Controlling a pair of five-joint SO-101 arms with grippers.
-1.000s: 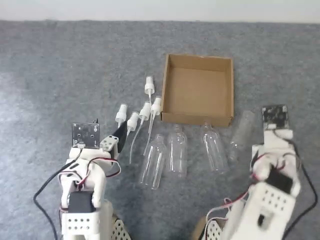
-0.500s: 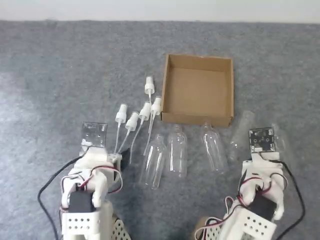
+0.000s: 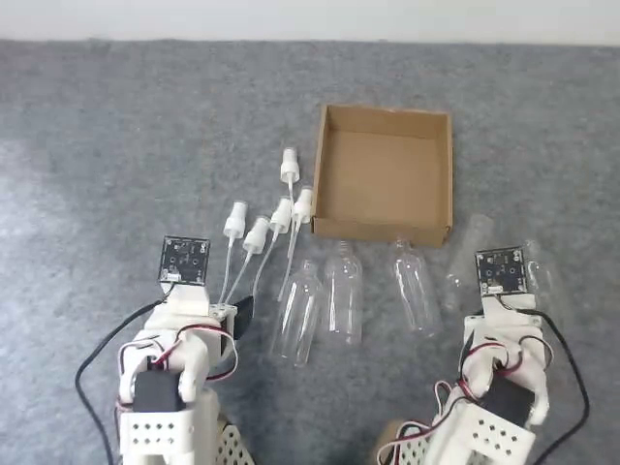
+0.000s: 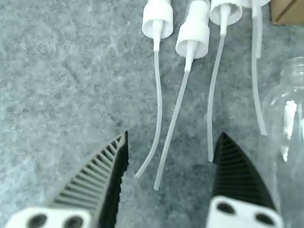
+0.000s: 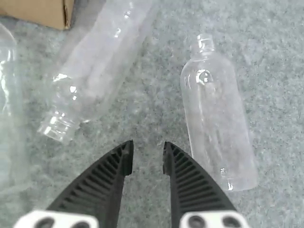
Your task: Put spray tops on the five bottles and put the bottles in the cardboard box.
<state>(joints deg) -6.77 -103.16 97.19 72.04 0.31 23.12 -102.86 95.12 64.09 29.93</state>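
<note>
Five clear plastic bottles [image 3: 344,295] lie on their sides on the grey carpeted counter [image 3: 116,145], just near of the open cardboard box [image 3: 383,231]. The three on the left run near to far with their necks toward the box. The fourth bottle [image 5: 95,61] slants with its mouth toward me, and the fifth bottle [image 5: 216,118], farthest right, points its neck away. Five white spray tops [image 3: 258,232] lie in a loose cluster left of the box, heads at the far end and dip tubes trailing near. My left end effector [image 4: 173,137] is spread wide and holds nothing, at the near ends of those tubes. My right end effector [image 5: 146,145] is only narrowly parted and holds nothing, between the fourth and fifth bottles. A pale wall [image 3: 310,19] borders the far edge.
</note>
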